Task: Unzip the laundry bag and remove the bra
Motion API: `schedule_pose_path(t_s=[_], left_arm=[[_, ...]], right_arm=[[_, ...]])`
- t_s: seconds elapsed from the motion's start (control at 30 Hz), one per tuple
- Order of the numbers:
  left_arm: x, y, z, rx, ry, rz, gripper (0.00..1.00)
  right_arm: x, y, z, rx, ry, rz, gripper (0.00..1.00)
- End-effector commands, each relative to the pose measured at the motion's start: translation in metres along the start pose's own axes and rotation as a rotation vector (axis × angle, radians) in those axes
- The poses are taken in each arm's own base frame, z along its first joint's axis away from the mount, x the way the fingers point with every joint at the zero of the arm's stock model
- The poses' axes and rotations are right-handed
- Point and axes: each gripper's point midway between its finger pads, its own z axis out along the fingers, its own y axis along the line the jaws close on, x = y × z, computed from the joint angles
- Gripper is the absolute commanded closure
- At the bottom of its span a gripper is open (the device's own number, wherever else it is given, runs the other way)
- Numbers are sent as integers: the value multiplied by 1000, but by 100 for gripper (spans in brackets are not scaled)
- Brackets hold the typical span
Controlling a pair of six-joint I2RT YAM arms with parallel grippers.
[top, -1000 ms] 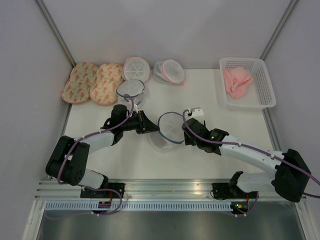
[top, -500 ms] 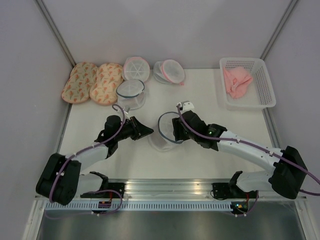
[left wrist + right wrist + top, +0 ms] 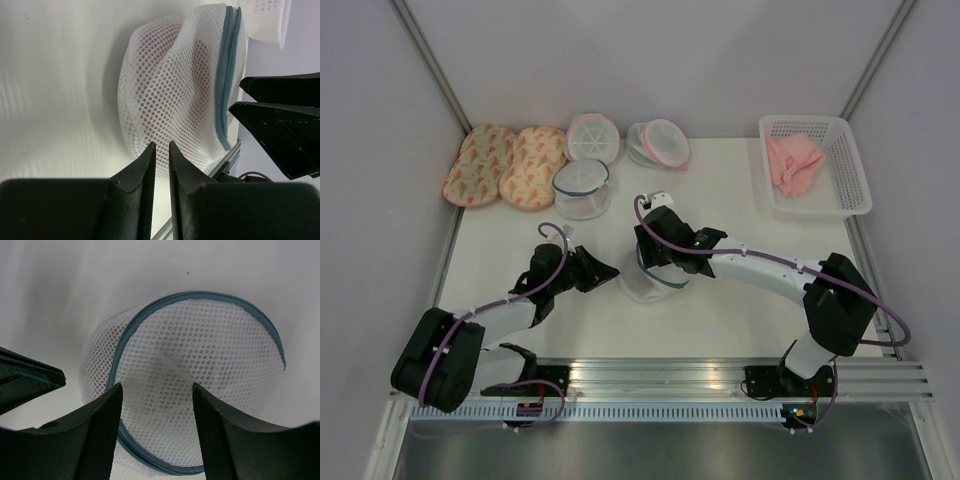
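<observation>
From above, the laundry bag (image 3: 650,275) lies near the table (image 3: 740,200) centre, with the right gripper (image 3: 647,262) over it and the left gripper (image 3: 605,270) just off its 9 o'clock side.

Left wrist: fingers nearly together, holding nothing; the bag's blue-grey rim runs 12 to 6 o'clock (dome bulging toward 9).

Right wrist: fingers (image 3: 97,440) spread apart above the mesh, rim arcing through 12 o'clock; no grip visible.

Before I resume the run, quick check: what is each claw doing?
Left claw: nearly closed, holding nothing, beside the laundry bag.
Right claw: open over the laundry bag, not gripping it.
</observation>
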Motion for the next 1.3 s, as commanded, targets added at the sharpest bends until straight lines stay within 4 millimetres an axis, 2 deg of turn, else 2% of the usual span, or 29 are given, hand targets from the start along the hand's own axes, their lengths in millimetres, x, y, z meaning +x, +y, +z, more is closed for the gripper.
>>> schedule_pose_path(t_s=[0.0, 0.03, 0.07, 0.13, 0.23, 0.33, 0.43, 0.47, 0.53, 0.63, 0.73, 0.83, 0.97, 1.13, 1.27], left_arm=[[-3, -21, 7, 113, -9, -4, 80], [3, -15, 12, 104, 22, -22, 81], [2, -25, 15, 149, 16, -18, 82], [11, -26, 22, 160, 46, -29, 83], [12, -41, 30, 207, 51, -27, 85], [11, -54, 35, 230, 42, -13, 85], [14, -57, 46, 190, 62, 13, 87], [17, -52, 51, 163, 72, 25, 87], [21, -45, 59, 111, 87, 32, 89], [31, -19, 68, 15, 109, 22, 93], [42, 8, 69, -58, 131, -2, 96], [49, 21, 62, -79, 128, -15, 98], [47, 21, 51, -70, 91, -10, 98], [42, 11, 48, -47, 80, 13, 98], [46, 13, 54, -58, 110, 13, 98]], right_arm=[[-6, -1, 8, 47, -3, 8, 37], [-4, -4, 9, 64, 4, 5, 37], [0, -6, 14, 76, 18, 4, 36], [4, -8, 16, 89, 28, 1, 37], [13, -12, 22, 113, 46, -5, 38], [22, -15, 26, 118, 61, -9, 44], [30, -16, 28, 115, 73, -8, 56], [31, -17, 29, 118, 74, -8, 60], [34, -17, 30, 116, 80, -10, 62], [38, -19, 30, 117, 86, -11, 65], [43, -20, 32, 119, 93, -17, 74], [50, -24, 35, 131, 104, -21, 86], [59, -33, 37, 159, 116, -15, 100], [61, -40, 37, 183, 120, -18, 100], [65, -48, 37, 215, 124, -17, 100]])
